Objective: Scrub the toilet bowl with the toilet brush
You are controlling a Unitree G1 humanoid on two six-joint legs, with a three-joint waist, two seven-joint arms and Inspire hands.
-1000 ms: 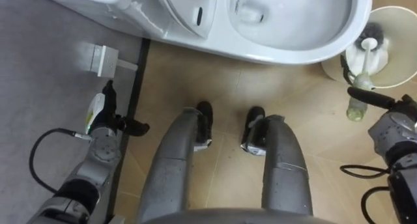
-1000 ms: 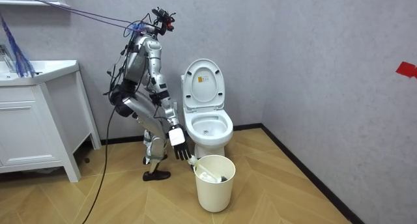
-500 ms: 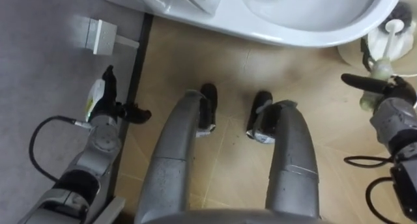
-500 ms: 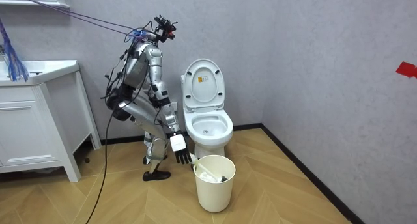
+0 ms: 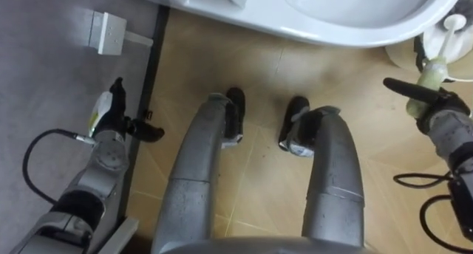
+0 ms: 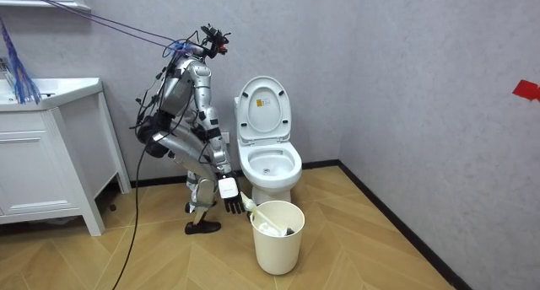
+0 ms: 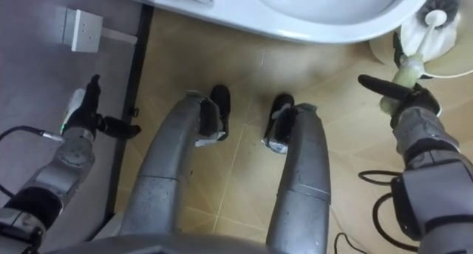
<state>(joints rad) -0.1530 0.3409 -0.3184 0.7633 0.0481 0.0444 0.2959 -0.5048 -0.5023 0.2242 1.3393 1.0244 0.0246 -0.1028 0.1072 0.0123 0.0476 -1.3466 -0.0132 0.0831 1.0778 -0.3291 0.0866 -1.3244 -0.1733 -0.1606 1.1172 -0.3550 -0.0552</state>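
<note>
The white toilet (image 5: 355, 34) with its lid up (image 6: 263, 104) lies across the top of the eye views. To its right a cream bucket (image 6: 277, 235) holds the toilet brush (image 5: 434, 62), a pale handle leaning out of it with a dark head (image 7: 437, 4). My right hand (image 5: 437, 110) is at the handle's lower end; the thumb sticks straight out to the left and the handle rests against the hand. My left hand (image 5: 111, 119) hangs open by the grey wall at the left. In the room view I stand with bent knees and lean forward at the left of the toilet.
A black skirting board (image 5: 151, 62) runs along the grey wall, where a small white box (image 5: 105, 31) is mounted. A white vanity cabinet (image 6: 42, 155) stands at the room view's left. Wooden floor stretches out around the bucket.
My right hand has come down to the brush handle's end. The eye views have shifted towards the floor. In the room view I have sunk lower towards the bucket.
</note>
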